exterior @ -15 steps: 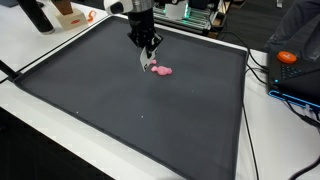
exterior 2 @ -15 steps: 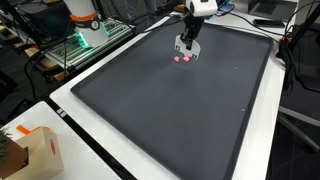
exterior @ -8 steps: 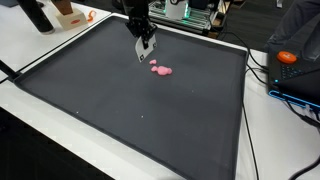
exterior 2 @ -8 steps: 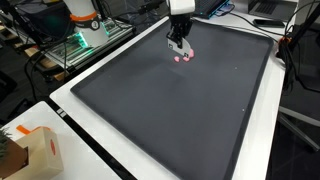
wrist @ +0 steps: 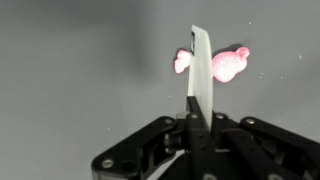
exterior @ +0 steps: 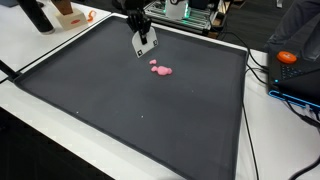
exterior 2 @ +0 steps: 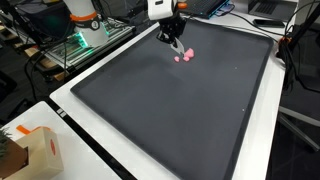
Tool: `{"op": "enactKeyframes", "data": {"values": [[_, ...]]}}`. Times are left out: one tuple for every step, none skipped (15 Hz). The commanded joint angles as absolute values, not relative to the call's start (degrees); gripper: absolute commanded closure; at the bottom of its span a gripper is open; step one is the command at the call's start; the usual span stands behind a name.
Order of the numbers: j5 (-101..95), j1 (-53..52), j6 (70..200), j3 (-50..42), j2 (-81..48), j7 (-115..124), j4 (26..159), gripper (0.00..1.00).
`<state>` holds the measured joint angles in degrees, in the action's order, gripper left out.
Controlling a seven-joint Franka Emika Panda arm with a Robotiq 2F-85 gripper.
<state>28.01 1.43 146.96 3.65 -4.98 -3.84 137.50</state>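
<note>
My gripper [exterior: 145, 44] [exterior 2: 172, 38] hangs above the far part of the black mat [exterior: 130, 110] [exterior 2: 170, 110], shut on a broad, flat white piece [wrist: 203, 65]. The piece sticks out beyond the closed gripper [wrist: 197, 115] in the wrist view. Two small pink lumps lie on the mat a short way from the gripper, apart from it. In the wrist view the pink lumps show on either side of the piece.
The mat covers most of a white table [exterior: 30, 45]. An orange object [exterior: 288, 57] and cables lie past one mat edge. A cardboard box [exterior 2: 35, 150] stands at a table corner. Equipment with green lights [exterior 2: 85, 38] sits beyond the far edge.
The gripper has risen and drawn away from the pink lumps toward the mat's far edge, still shut on the white piece. The pink lumps have stayed in place.
</note>
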Motion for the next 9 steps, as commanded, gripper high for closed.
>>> {"op": "enactKeyframes", "data": {"values": [[36.47,1.92,147.94,3.43,-2.26,-9.24,140.98,0.99],[38.31,1.88,147.8,3.26,-2.11,-10.32,141.28,0.99],[39.92,1.78,147.66,3.1,-1.99,-11.32,141.49,0.99],[41.06,1.67,147.59,2.93,-1.97,-11.89,141.68,0.99],[42.27,1.6,147.58,2.82,-1.92,-12.67,141.93,0.99],[43.4,1.57,147.57,2.73,-1.95,-13.53,142.11,0.99],[44.14,1.52,147.47,2.64,-2.21,-14.01,142.09,0.99],[44.81,1.46,147.38,2.61,-2.42,-14.5,142.05,0.99],[45.35,1.38,147.41,2.62,-2.61,-15.0,141.98,0.99]]}}
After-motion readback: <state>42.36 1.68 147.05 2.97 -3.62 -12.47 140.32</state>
